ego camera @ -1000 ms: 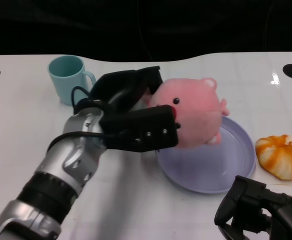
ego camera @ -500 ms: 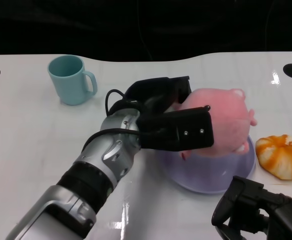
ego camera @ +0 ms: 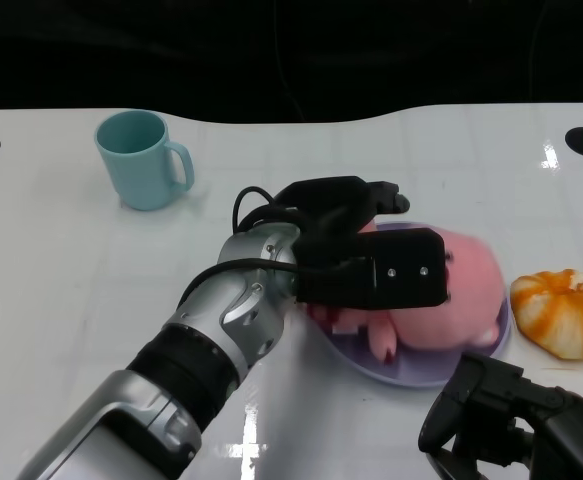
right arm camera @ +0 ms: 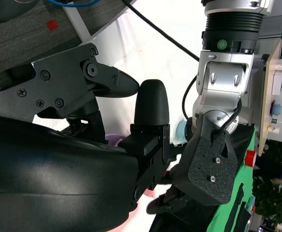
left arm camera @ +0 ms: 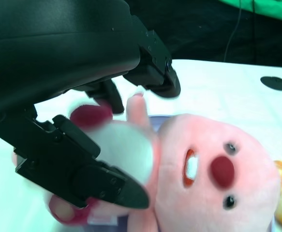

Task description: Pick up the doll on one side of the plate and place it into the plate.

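Plate largely hidden under doll.

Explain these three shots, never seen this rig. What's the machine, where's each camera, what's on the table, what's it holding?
It is a humanoid robot with two silver forearms ending in black many-fingered hands. The wide picture is taken from its head, looking down at a white table. The other two come from cameras at each wrist, behind that arm's own hand.

On the table are a teal mug, a lavender plate and an orange-and-white pumpkin-like toy beside the plate.

The left hand is letting go of a pink plush doll, which now lies on the plate; the left wrist view shows its face up close. The right hand waits at the near edge, holding nothing, fingers closed.
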Controlling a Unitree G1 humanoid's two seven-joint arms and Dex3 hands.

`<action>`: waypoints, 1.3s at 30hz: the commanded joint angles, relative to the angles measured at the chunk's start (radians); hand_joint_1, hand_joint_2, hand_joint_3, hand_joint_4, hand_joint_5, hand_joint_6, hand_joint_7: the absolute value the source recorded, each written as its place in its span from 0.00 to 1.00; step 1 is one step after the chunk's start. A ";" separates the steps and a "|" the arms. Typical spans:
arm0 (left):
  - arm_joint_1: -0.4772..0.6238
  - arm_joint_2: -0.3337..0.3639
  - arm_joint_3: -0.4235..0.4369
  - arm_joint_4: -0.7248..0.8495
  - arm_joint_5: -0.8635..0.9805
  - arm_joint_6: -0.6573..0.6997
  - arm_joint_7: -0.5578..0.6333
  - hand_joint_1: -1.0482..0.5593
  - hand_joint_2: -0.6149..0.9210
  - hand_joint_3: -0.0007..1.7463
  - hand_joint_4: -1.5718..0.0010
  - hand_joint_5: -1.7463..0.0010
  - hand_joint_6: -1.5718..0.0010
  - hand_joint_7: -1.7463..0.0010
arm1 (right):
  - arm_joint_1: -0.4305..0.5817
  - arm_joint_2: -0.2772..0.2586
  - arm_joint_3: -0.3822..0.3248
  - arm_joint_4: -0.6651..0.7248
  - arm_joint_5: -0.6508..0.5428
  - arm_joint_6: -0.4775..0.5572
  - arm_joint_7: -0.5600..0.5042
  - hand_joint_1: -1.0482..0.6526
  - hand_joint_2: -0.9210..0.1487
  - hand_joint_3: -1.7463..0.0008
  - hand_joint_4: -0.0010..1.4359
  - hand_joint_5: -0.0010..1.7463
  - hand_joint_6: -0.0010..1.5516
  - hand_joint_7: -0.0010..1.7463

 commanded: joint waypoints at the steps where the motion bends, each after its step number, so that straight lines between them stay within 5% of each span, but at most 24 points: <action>1: 0.019 0.029 -0.023 -0.043 0.021 0.012 -0.031 0.08 1.00 0.30 1.00 0.97 0.90 1.00 | 0.005 -0.007 -0.018 -0.011 0.011 0.010 -0.002 0.47 0.17 0.56 0.44 1.00 0.32 0.89; 13: 0.109 0.101 -0.005 -0.237 -0.006 -0.026 -0.072 0.01 1.00 0.35 1.00 1.00 0.97 0.99 | 0.006 -0.006 -0.034 0.008 0.023 -0.007 0.009 0.48 0.16 0.57 0.43 1.00 0.32 0.89; 20: 0.223 0.174 0.073 -0.431 -0.075 -0.082 -0.074 0.15 1.00 0.27 0.93 0.96 0.91 0.96 | -0.005 -0.006 -0.031 0.016 0.019 -0.006 0.009 0.48 0.16 0.57 0.44 1.00 0.32 0.89; 21: 0.241 0.182 0.089 -0.455 -0.094 -0.094 -0.077 0.18 1.00 0.25 0.91 0.94 0.89 0.95 | -0.006 -0.006 -0.031 0.020 0.019 -0.008 0.010 0.48 0.17 0.57 0.44 1.00 0.32 0.89; 25: 0.331 0.193 0.169 -0.550 -0.202 -0.130 -0.083 0.31 1.00 0.18 0.95 0.55 0.79 0.88 | -0.011 -0.005 -0.034 0.036 0.017 -0.015 0.010 0.48 0.17 0.57 0.44 1.00 0.32 0.89; 30: 0.428 0.194 0.243 -0.639 -0.320 -0.171 -0.085 0.45 1.00 0.13 0.80 0.44 0.68 0.83 | -0.017 -0.002 -0.038 0.048 0.019 -0.021 0.011 0.49 0.17 0.57 0.44 1.00 0.33 0.89; 39: 0.613 0.187 0.336 -0.776 -0.471 -0.250 -0.067 0.52 0.99 0.15 0.67 0.34 0.55 0.73 | -0.017 -0.005 -0.048 0.049 0.027 -0.019 0.017 0.49 0.17 0.56 0.44 1.00 0.33 0.89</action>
